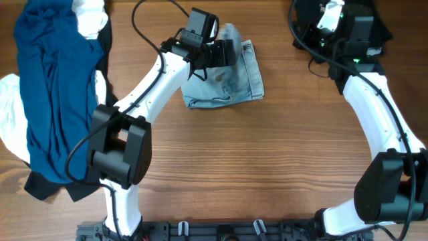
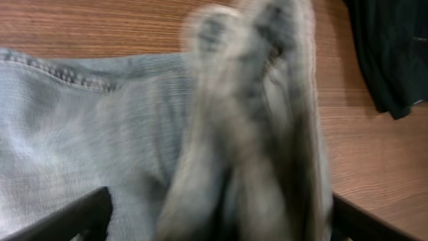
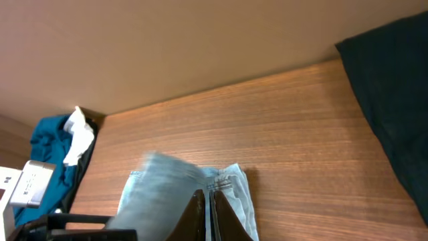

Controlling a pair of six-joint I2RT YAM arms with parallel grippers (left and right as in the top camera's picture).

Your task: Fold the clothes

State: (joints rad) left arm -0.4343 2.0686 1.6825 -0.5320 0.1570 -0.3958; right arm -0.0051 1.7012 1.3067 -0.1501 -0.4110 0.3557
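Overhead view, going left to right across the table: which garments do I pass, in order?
white garment → blue garment → denim shorts → black garment

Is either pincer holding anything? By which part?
Nothing held. Left pincer open around a loose fold of the denim shorts; right pincer shut, empty.

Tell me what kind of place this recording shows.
Likely a robotics lab workstation: a white left arm and right arm at a wooden table, with denim shorts and a garment pile laid out for folding.
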